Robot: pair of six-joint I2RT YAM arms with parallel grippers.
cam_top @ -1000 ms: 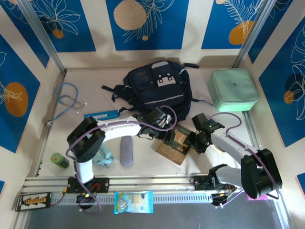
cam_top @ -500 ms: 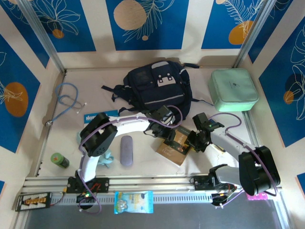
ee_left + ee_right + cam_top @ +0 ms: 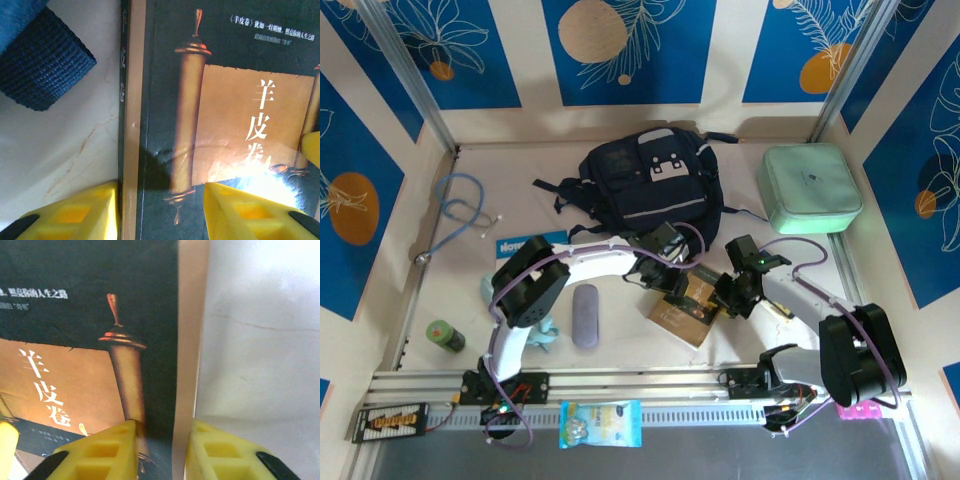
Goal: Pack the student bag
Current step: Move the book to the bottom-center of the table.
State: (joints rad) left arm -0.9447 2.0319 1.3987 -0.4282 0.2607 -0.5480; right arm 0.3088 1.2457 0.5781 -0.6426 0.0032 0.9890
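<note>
left claw [image 3: 160,192] + right claw [image 3: 162,429] part-open, gripping nothing, straddling book [image 3: 685,300] edges. squeeze evenly, lift level toward student bag [image 3: 655,180]

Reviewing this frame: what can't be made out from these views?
Wrist views: lower cover of the book cut off by the frame edge and yellow fingers.
Top view: student bag too small to tell if unzipped.
Wrist views: left gripper and right gripper straddle the book's edges; whether they touch it is unclear.
</note>
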